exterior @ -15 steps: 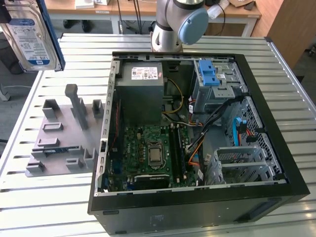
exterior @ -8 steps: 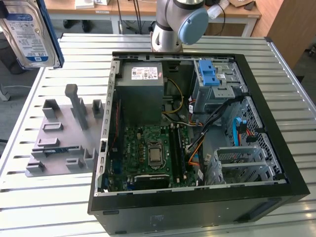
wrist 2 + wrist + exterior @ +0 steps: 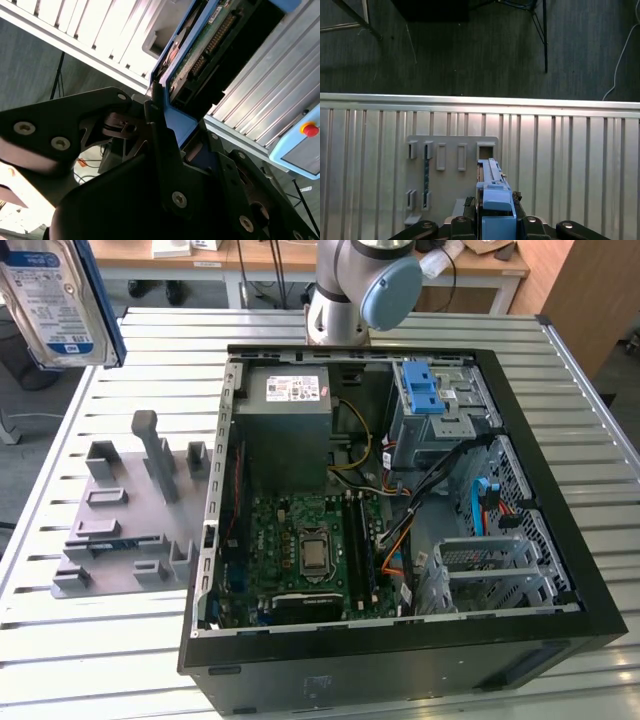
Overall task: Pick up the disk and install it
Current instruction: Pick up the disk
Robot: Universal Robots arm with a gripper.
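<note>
Your gripper [image 3: 495,206] grips the disk [image 3: 491,175] by its blue rails (edge-on in both wrist views), up over the grey fixture [image 3: 125,515], beside the open case [image 3: 400,680].

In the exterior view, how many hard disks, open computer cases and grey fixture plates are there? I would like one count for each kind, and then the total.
Hard disk: 1
Open computer case: 1
Grey fixture plate: 1
Total: 3
</note>
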